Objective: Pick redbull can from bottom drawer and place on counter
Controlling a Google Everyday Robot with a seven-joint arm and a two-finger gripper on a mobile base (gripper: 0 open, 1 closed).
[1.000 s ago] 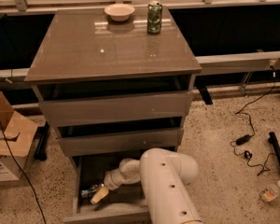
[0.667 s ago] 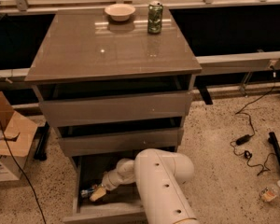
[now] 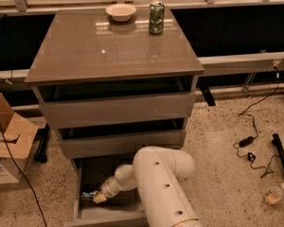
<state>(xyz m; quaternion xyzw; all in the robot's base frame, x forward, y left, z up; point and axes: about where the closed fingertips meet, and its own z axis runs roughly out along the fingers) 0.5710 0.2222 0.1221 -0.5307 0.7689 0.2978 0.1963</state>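
The bottom drawer is pulled open below two shallower drawers. My white arm reaches down into it from the lower right. My gripper is low inside the drawer at its left side. A small silver-and-blue thing, the redbull can, lies right at the gripper's tip, mostly hidden by it. I cannot tell whether the gripper holds it. The glossy grey-brown counter tops the cabinet.
A green patterned can and a pale bowl stand at the counter's back edge. An open cardboard box sits on the floor to the left. Black cables and a small jar lie on the floor to the right.
My arm's big white housing has shifted a little to the left. The gripper stays at about the same spot in the drawer, by the can.
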